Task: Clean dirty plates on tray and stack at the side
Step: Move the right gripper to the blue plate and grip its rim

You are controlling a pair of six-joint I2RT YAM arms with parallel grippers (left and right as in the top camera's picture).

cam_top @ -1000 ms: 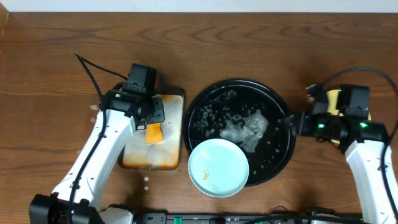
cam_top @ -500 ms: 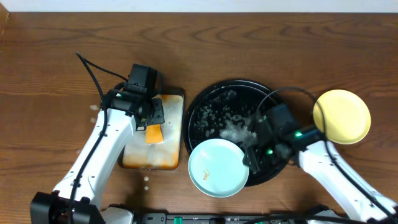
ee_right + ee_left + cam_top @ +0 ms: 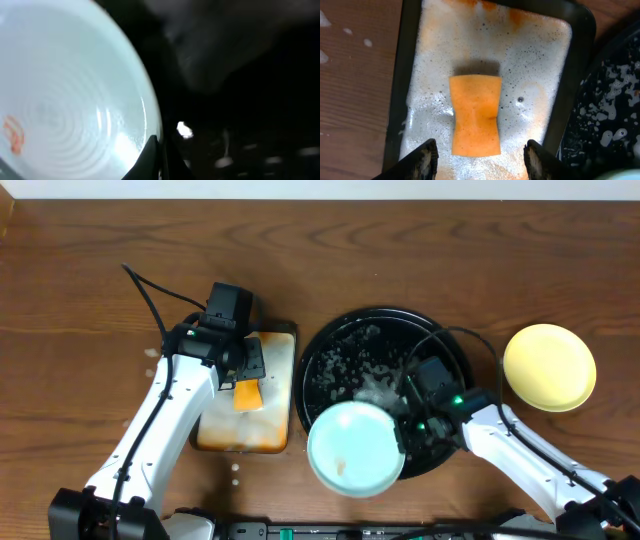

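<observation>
Mint-blue plate, orange speck on it, overlaps the black tray at its front-left rim. The right gripper is clamped on the plate's tray-side edge. Yellow plate sits just right of the tray; left gripper, fingers apart, is over the orange sponge in the foamy pan left of the tray.

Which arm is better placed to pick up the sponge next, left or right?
Left. Its open left gripper hovers directly over the orange sponge in the foamy pan; the right gripper is at the mint plate rim on the tray.
</observation>
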